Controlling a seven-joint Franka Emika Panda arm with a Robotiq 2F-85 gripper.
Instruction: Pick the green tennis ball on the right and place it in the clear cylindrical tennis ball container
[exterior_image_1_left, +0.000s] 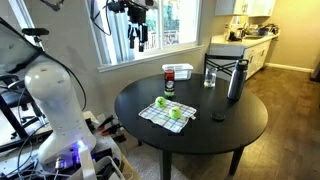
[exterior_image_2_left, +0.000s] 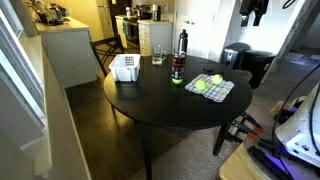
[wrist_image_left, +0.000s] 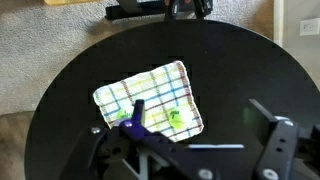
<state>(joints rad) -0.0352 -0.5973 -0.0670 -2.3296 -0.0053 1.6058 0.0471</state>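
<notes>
Ball (exterior_image_1_left: 178, 113) lies on checked cloth (exterior_image_1_left: 166, 112) w/ 2nd ball (exterior_image_1_left: 160, 101) just beside it, not touching. Clear tube (exterior_image_1_left: 169, 82) stands upright just past the cloth on round black bench (exterior_image_1_left: 235, 125). Glass (exterior_image_1_left: 210, 77) & dark bottle (exterior_image_1_left: 236, 80) further along; white basket (exterior_image_2_left: 124, 68) at the rim. Jaws released, empty, high over bench, well apart from both balls.
</notes>
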